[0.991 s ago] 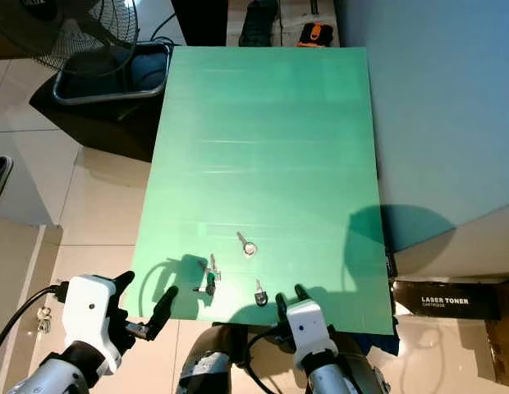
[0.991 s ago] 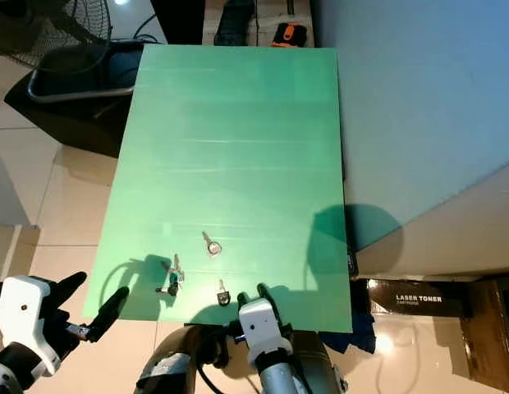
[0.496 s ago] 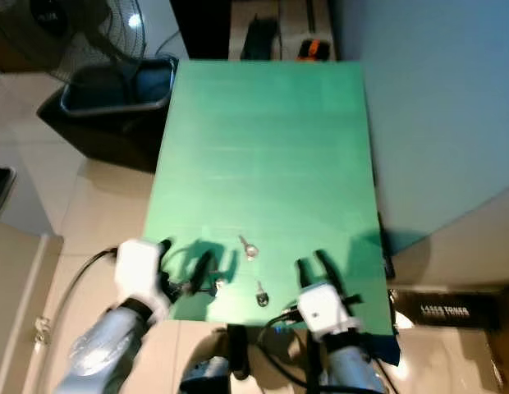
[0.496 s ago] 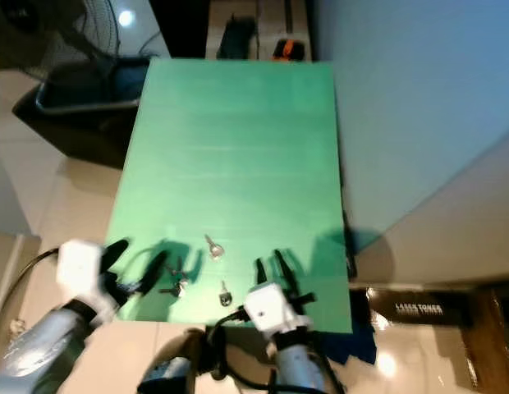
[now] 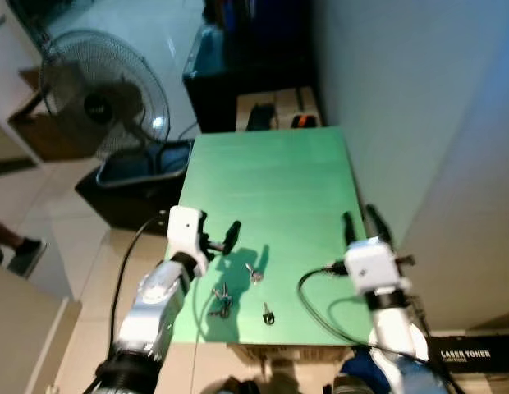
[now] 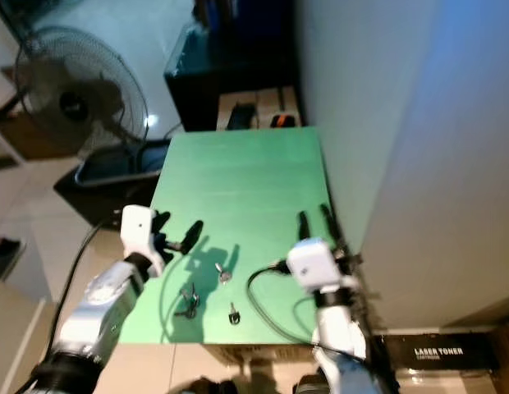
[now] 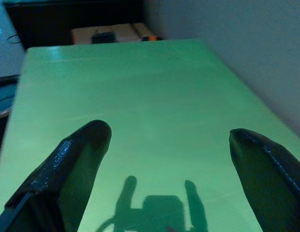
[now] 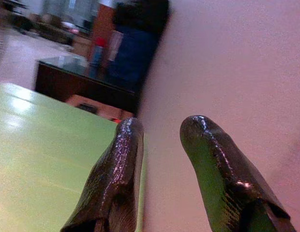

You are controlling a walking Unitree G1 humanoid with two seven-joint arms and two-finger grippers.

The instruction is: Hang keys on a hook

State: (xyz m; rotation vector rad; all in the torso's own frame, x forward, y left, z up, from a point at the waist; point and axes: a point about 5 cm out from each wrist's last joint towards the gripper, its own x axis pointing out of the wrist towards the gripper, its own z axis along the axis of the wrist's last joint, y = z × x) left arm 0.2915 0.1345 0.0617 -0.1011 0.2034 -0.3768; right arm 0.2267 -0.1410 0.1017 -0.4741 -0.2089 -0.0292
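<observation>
Above green table, left claw spread, right claw raised

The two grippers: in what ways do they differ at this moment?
The left gripper has fingers spread wide and hovers over the green table near the keys. The right gripper has fingers close together, a narrow gap between, at the table's wall-side edge. Both are empty.

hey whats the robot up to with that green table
It stands at the near end of the green table, both arms raised over it. Three keys lie untouched near that edge: a bunch, a silver key and a dark-headed key. The left gripper hovers open above the table's left side, beyond the bunch. The right gripper is open and empty by the wall. Nothing is picked up yet.
</observation>
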